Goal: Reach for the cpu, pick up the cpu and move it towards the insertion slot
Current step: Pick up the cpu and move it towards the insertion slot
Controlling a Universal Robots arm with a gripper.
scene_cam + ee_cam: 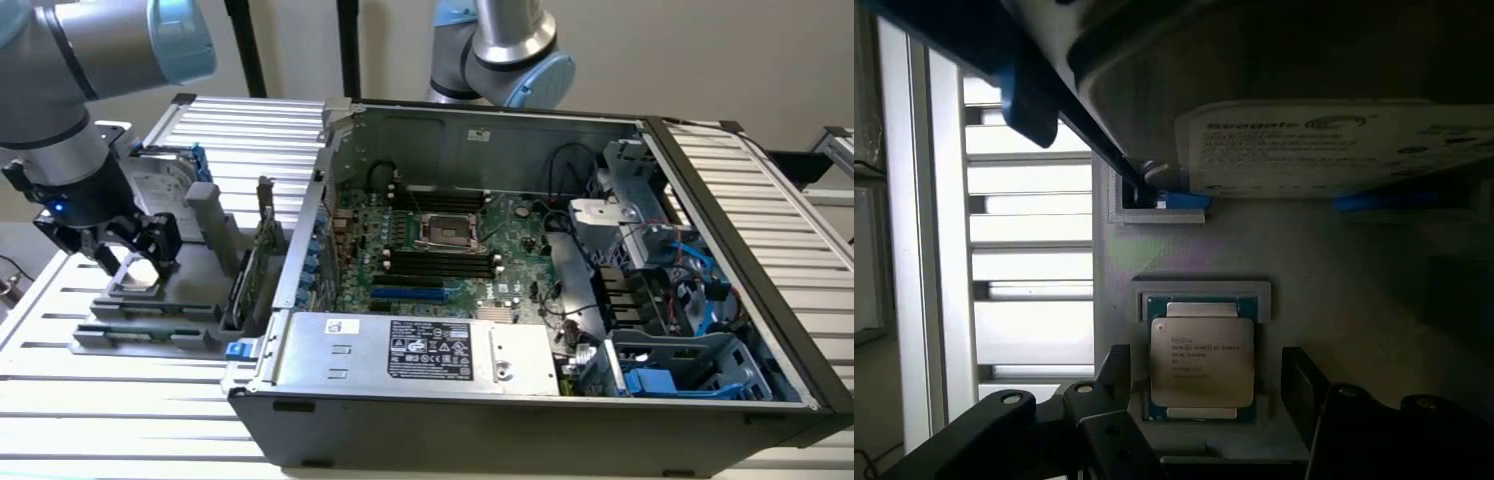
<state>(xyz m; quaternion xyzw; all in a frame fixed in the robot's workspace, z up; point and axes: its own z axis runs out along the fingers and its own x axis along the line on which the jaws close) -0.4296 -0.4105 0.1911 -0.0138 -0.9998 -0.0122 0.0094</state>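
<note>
On the grey holder [147, 322] at the exterior view's left, the cpu [1201, 360] lies flat in its recess. The gripper [1206, 378] hangs over it, jaws spread wide to either side, holding nothing.

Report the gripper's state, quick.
Gripper: open, holding nothing, one finger on each side of the cpu, not touching it.

I see the small square chip with a silvery metal top [1201, 365] lying flat, printed face up, in a shallow recess of a grey holder [1334, 300]. The shiny-framed square socket with a dark centre [447, 232] sits on the green motherboard [514, 225] inside the open computer case [534, 420], well apart from the chip.
</note>
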